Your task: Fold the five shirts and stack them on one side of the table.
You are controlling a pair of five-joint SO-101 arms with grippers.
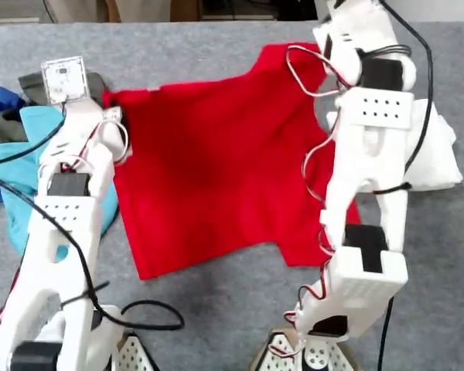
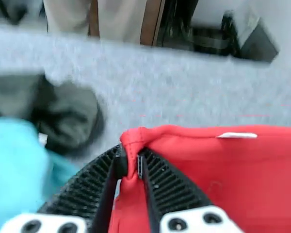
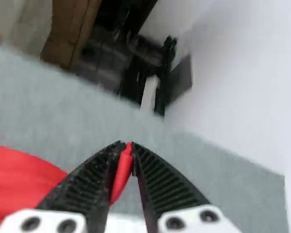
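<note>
Red shirt (image 1: 209, 170) is spread across the middle of the high view, its upper edge held up off the grey table cover (image 1: 216, 309) by both grippers, its lower edge running toward the lower centre of the frame. Left gripper (image 2: 129, 165): I read the jaws as closed tight on a bunched fold of the red shirt's edge, the fabric pinched between the ribbed black pads (image 2: 157, 182); in the high view that grip sits at the shirt's upper left corner. A white label (image 2: 236, 135) shows along the shirt's edge a little away from the pinch. Right gripper (image 3: 127, 155): jaws also clamped together, with a thin strip of red cloth caught between them (only that sliver is visible in the pads), at the shirt's upper right in the high view, under the right arm (image 1: 367, 154). Other shirts: a teal shirt (image 1: 31, 178) at the left of the frame, under the left arm (image 1: 66, 201) and just beside the red shirt's left edge; a dark olive shirt (image 1: 31, 85) and a blue shirt (image 1: 0, 100) bunched in the upper left; a white shirt (image 1: 437, 151) at the right edge, partly behind the right arm.
</note>
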